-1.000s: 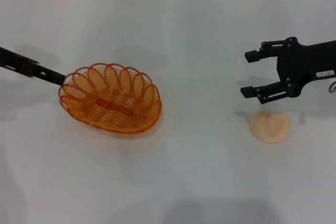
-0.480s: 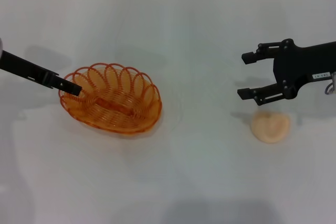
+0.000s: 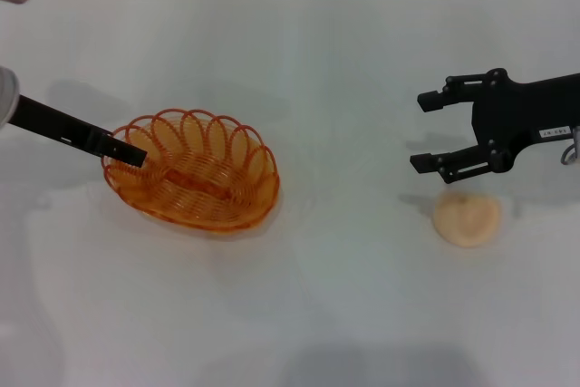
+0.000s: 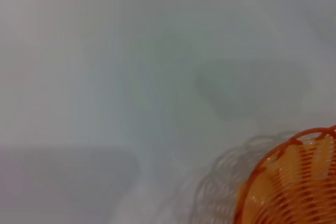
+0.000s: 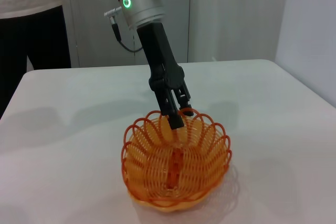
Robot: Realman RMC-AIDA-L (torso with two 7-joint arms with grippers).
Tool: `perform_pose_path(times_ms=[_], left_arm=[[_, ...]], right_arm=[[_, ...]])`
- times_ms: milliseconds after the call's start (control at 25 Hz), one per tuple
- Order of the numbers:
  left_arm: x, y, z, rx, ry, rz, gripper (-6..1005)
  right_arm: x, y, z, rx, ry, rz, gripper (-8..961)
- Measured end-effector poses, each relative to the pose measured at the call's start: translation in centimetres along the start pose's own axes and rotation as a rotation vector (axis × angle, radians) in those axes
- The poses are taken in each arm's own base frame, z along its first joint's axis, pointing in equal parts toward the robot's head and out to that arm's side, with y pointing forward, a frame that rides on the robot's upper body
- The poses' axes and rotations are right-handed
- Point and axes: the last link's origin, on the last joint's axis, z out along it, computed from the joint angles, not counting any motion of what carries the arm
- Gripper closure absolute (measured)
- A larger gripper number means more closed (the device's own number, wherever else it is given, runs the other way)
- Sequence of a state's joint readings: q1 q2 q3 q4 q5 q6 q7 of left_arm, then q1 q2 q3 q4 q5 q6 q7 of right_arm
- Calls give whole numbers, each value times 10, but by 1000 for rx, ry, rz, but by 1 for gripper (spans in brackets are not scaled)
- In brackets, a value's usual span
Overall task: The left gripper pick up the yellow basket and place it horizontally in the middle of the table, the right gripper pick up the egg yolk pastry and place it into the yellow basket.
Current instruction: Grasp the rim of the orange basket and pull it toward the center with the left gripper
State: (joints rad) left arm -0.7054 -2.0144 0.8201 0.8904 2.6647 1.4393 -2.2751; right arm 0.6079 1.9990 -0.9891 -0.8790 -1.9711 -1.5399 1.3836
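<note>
Jaws spread wide on the right gripper (image 3: 422, 130), at the right of the head frame, holding nothing, hanging just above-left of the egg yolk pastry (image 3: 467, 217) in the picture and apart from it. Barely shifted over the last second: a small drift leftward, no descent onto the pastry.

Jaws of the left gripper (image 3: 130, 155): parted wide. Tip now at the left rim of the yellow basket (image 3: 263, 156), reaching in over the scalloped loops; a second ago farther out toward the left edge, just short of the rim. From the right wrist view, left gripper (image 5: 176, 116) angled steeply down onto the far rim of the yellow basket (image 5: 126, 150), seemingly with rim wire at the tip. In the left wrist view, only a lower-right corner of the yellow basket (image 4: 294, 182).

Basket itself unmoved, resting left of centre on the white worktop (image 3: 317, 61), long axis running slightly down to the right.

Judged meaning: approach to the rim about finished, grasp and lift to the middle yet to come; pastry pick probably waiting on that.
</note>
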Motion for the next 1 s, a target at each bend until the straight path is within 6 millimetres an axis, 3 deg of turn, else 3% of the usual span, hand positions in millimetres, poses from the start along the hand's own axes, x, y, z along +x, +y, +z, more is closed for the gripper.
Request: perform_pose_path(times_ms=[400,1000], left_arm=[[-1,9,9,-10,-22,24,610],[1,18,6,-58,2,-16,874]], right_arm=[[-1,0,1,-4,2,-4,125],[1,2,-1,-4,5,-1,125]])
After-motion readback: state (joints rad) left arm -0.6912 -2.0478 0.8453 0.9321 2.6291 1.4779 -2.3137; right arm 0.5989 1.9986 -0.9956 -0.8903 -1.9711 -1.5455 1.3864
